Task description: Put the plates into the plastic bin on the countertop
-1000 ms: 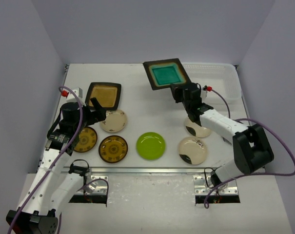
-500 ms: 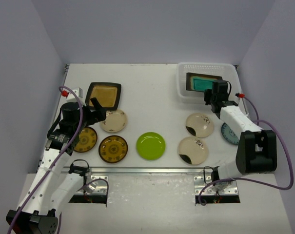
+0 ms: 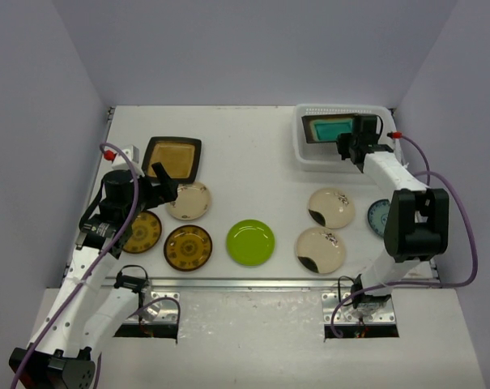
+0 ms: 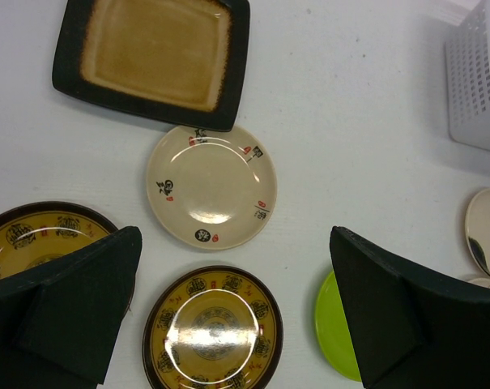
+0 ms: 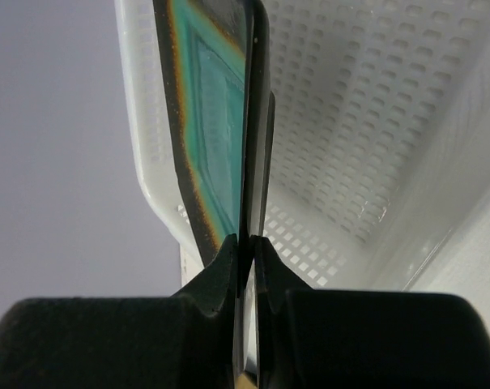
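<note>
Top view: the right gripper [image 3: 351,148] is clamped on the teal square plate [image 3: 330,130], which sits tilted within the plastic bin [image 3: 374,112] at 1 o'clock on the countertop [image 3: 253,154]. The left gripper [image 3: 162,185], at 9 o'clock, stands wide – nothing held.

Left wrist view: a cream character-marked plate [image 4: 211,186] lies below the spread fingers, with the amber square plate [image 4: 155,57] at 12 o'clock.

Right wrist view: the jaws pinch the teal plate's rim – plate edge-on over the bin's perforated floor.

The square plate [image 5: 216,121] in the right gripper [image 5: 249,243] hangs tilted inside the plastic bin [image 5: 350,121], perhaps clear of its floor. Under the left gripper [image 4: 235,243] lies a round plate [image 4: 212,328]; ahead, another plate [image 4: 212,186], then a second square plate [image 4: 151,57].
</note>
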Controlling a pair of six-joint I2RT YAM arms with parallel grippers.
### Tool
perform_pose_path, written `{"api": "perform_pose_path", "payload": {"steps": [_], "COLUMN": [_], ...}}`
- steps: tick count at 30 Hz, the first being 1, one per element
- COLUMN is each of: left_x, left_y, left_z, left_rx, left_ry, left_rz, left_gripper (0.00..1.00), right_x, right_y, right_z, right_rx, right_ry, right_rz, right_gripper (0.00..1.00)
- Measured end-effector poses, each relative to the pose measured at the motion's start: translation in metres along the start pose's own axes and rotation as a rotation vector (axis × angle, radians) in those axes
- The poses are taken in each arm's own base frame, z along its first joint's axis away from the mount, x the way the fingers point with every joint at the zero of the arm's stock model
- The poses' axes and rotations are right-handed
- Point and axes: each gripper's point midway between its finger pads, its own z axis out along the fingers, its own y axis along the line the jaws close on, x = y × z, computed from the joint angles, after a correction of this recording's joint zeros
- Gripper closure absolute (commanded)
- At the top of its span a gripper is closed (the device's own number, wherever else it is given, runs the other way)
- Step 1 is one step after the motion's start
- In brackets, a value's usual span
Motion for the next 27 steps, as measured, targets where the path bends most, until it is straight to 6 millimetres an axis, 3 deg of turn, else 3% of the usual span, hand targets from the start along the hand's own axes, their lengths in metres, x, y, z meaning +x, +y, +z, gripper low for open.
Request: {"api": "perform_pose_path", "payload": {"steps": [7, 12, 13, 20, 23, 27], "left_x": [0.0, 0.001, 0.001, 0.001, 0.001, 0.001], "left_y": [0.0, -0.001, -0.001, -0.001, -0.001, -0.001], "left_z": [0.0, 0.0, 0.0, 0.0, 0.0, 0.0], "left_rx": [0.001, 0.002, 0.003, 0.003, 0.004, 0.004], "left_ry": [0.0, 0.001, 0.002, 0.003, 0.002, 0.003], "left_rz": [0.0, 0.001, 0.002, 0.002, 0.002, 0.002], "left_gripper": [0.0, 0.0, 0.0, 0.0, 0.0, 0.0], "right_x": [0.004, 0.002, 0.001, -0.014, -0.017, -0.016], "right_y": [-0.019, -0.027, -0.028, -0.009, 0.002, 0.005], "right_z": [0.012, 0.015, 0.016, 0.022, 0.022, 0.021], "right_rx": [0.061, 0.087, 0.088, 0.015, -0.028, -0.024], "right_ry": [0.0, -0.017, -0.019, -0.028, -0.03, -0.02], "right_rz": [-0.039, -0.059, -0.062, 0.003, 0.03, 0.037], "right_gripper": [1.0, 0.94, 0.9, 0.25, 0.04, 0.01]}}
